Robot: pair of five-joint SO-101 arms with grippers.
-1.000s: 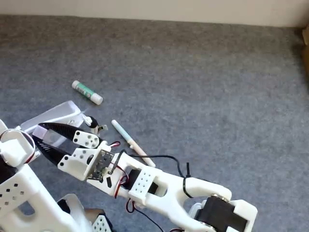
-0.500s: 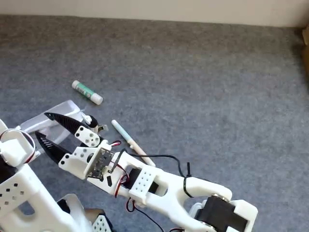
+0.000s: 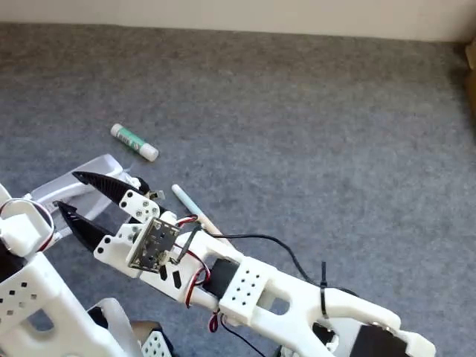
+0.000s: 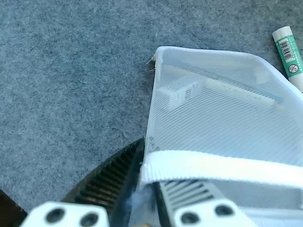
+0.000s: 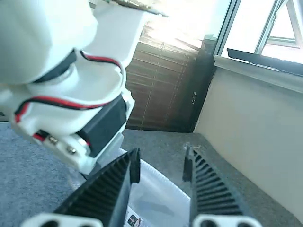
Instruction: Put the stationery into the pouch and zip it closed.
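A translucent white mesh pouch [image 3: 93, 171] lies at the left of the grey carpet. My left gripper [image 4: 144, 163] is shut on the pouch [image 4: 218, 118] at its white edge band; pale items [image 4: 177, 92] show through the mesh. My right gripper [image 3: 67, 191] is open, its black fingers spread on either side of the pouch's near end. In the right wrist view the gripper [image 5: 162, 156] frames the pouch [image 5: 156, 198] below it. A green-and-white glue stick [image 3: 134, 142] lies beyond the pouch. A pale blue and peach pen [image 3: 199, 214] lies beside my right gripper's wrist.
Grey carpet [image 3: 320, 134] spreads wide and flat to the right and back. A pale wall runs along the far edge. The left arm's white body [image 3: 26, 253] stands at the near left, close to my right gripper.
My right gripper's fingers, nearly closed over the pouch a second ago, have spread partway apart. The right arm has drawn back a little. Pouch, pen and glue stick stay put.
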